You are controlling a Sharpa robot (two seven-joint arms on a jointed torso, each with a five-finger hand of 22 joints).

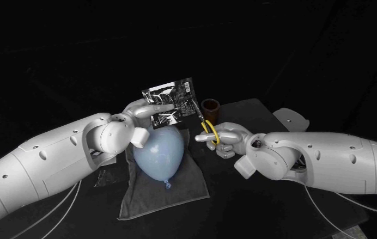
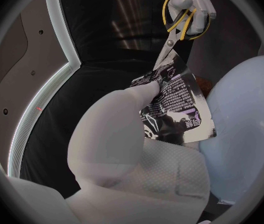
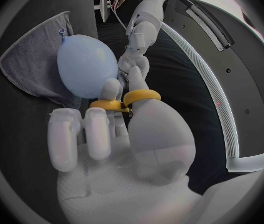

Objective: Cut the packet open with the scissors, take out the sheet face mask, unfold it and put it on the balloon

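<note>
My left hand (image 1: 144, 110) holds the black printed mask packet (image 1: 171, 100) up above the table; its fingers (image 2: 122, 115) pinch the packet (image 2: 175, 107) at one side. My right hand (image 1: 225, 136) grips the yellow-handled scissors (image 1: 207, 129), fingers through the yellow loops (image 3: 124, 100). The scissor blades (image 2: 166, 52) meet the packet's right edge. The pale blue balloon (image 1: 160, 153) lies on a grey cloth (image 1: 169, 192) below both hands, knot toward me.
A brown cylinder (image 1: 211, 108) stands upright on the black table behind the scissors. The grey cloth (image 3: 29, 64) spreads under the balloon (image 3: 87, 64) toward the table's front.
</note>
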